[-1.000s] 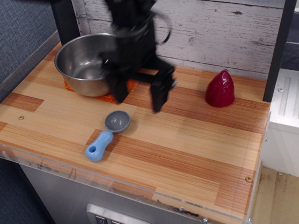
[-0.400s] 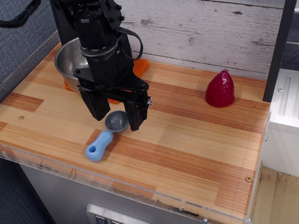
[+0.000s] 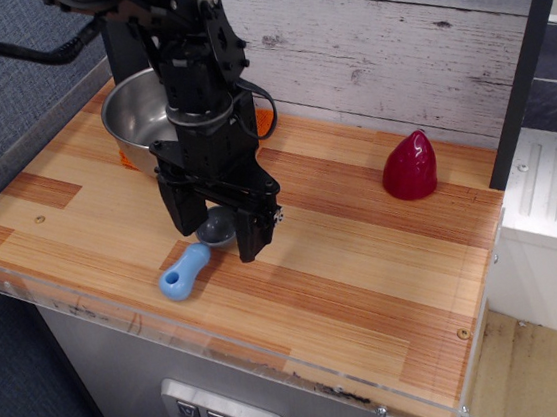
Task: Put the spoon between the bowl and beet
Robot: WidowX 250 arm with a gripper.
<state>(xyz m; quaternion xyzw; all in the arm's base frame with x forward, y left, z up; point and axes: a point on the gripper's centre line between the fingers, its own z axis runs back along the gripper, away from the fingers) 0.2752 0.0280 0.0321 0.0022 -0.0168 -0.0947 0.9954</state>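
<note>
Since the frames before, your arm swung from the right of the bowl toward the front of the counter and dropped lower, until the gripper [image 3: 217,232] straddled the grey cup of the spoon [image 3: 195,259]; the spoon, the bowl and the beet had not shifted.

At this moment you had the black arm [image 3: 192,67] standing over the left half of the wooden countertop [image 3: 365,259], hiding much of what lay behind it. The steel bowl [image 3: 131,109] sat at the back left on an orange cloth [image 3: 264,122], of which only edges showed past the arm. The dark-red beet [image 3: 410,165] stood upright at the back right, well apart from the bowl and from the gripper.

Your gripper's two fingers [image 3: 251,234] were spread apart, one on each side of the spoon's cup, with nothing clamped between them. The spoon lay flat near the front edge, its light-blue handle pointing out toward the front left, clear of the fingers.

The counter had a clear plastic strip along its front edge. Behind it ran a whitewashed plank wall [image 3: 390,35], a dark textured panel [image 3: 0,59] stood at the left, and a white appliance [image 3: 550,208] sat to the right.
</note>
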